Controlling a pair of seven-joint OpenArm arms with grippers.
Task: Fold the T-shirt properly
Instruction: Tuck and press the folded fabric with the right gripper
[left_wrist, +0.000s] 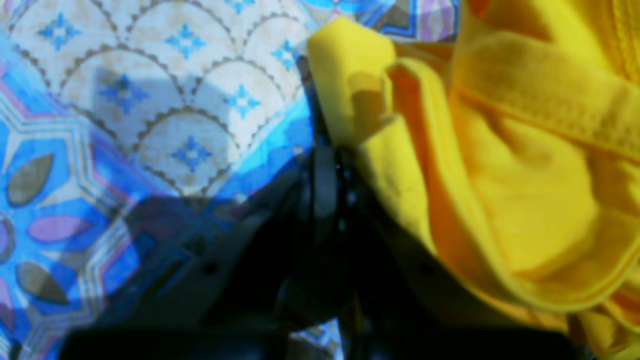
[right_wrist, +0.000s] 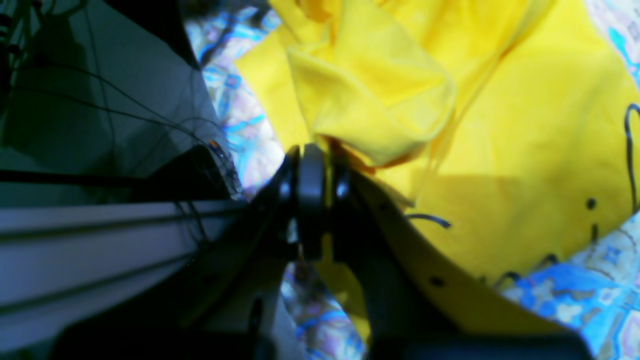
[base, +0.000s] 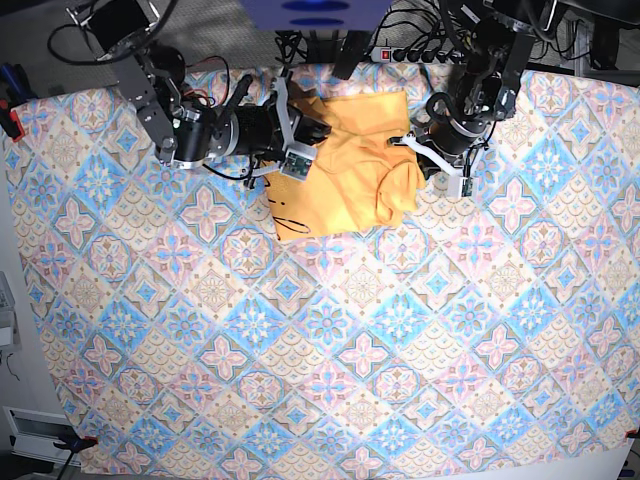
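Observation:
The pale yellow-orange T-shirt (base: 345, 170) lies bunched at the back middle of the table, with a fold heaped on its right side. Its dark scribble print (base: 285, 215) shows at the front left corner and in the right wrist view (right_wrist: 631, 150). My left gripper (base: 412, 150) is at the shirt's right edge. In the left wrist view it (left_wrist: 322, 135) is shut with yellow cloth (left_wrist: 525, 200) bunched around its tips. My right gripper (base: 300, 140) is above the shirt. In the right wrist view it (right_wrist: 312, 155) is nearly shut and empty.
The blue-pink patterned tablecloth (base: 300, 350) covers the whole table and shows under the left gripper (left_wrist: 150, 100). A power strip and cables (base: 400, 50) lie behind the shirt. A red clamp (base: 10, 120) sits on the left table edge.

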